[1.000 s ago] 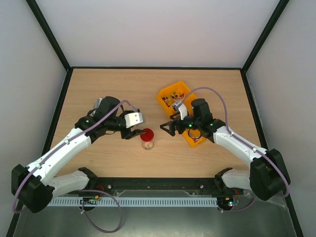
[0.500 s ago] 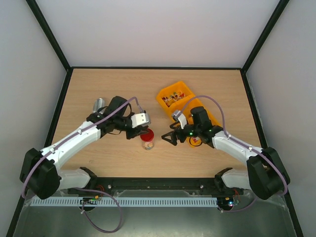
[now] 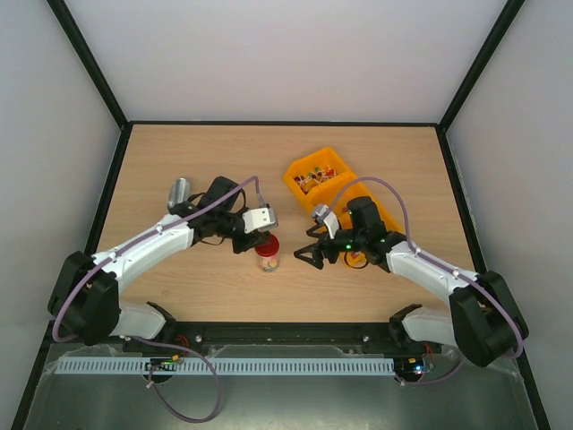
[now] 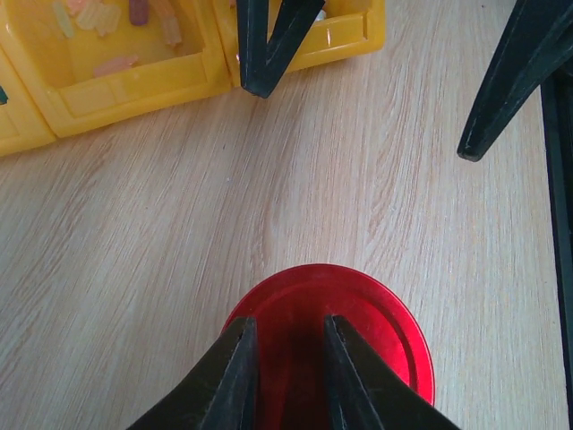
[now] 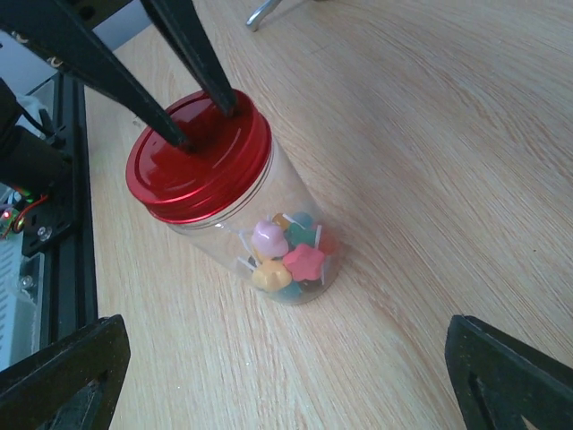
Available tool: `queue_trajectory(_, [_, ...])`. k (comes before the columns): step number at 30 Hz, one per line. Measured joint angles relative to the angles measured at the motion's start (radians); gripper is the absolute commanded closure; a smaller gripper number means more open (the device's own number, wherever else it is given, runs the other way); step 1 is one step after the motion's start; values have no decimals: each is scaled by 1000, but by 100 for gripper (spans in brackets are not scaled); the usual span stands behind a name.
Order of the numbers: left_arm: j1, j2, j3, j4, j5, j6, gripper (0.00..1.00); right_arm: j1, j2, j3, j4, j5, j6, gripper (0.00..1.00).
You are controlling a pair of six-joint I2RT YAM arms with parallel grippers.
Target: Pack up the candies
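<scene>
**Lid on, jar waiting for a hold**

A pale wooden tabletop (image 3: 179, 152), boxed in by white walls, carries a clear jar (image 3: 268, 262) at the centre of the overhead view. Some of the candies (image 5: 286, 255) lie at the bottom of the jar, and more sit in the yellow bins (image 3: 295, 170) toward the upper right. The red lid (image 5: 199, 157) sits on the jar's mouth. The left gripper (image 4: 286, 327) rests both fingertips on top of the lid, its fingers drawn close with a narrow gap and pinching nothing. It is probably there to press or steady the lid, not to lift it. The right gripper (image 3: 304, 251) stands just right of the jar, spread wide and empty, with its opening facing the glass. That pose looks meant to clasp the jar's body so it neither turns nor tips while the lid is worked.
</scene>
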Motion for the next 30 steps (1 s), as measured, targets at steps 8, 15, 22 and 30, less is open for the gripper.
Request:
queue_trajectory(8, [-5, -1, -1, -10, -8, 21, 69, 11, 1, -38, 38, -3, -46, 0])
queue_trajectory(15, [-6, -13, 19, -41, -24, 11, 65, 82, 42, -82, 176, 49, -51, 1])
queue_trajectory(22, [-10, -62, 39, -44, -26, 34, 75, 125, 101, -111, 293, 69, -58, 1])
queue_trajectory(30, [-70, -76, -39, -20, -39, 75, 79, 138, 143, -115, 359, 71, -71, 1])
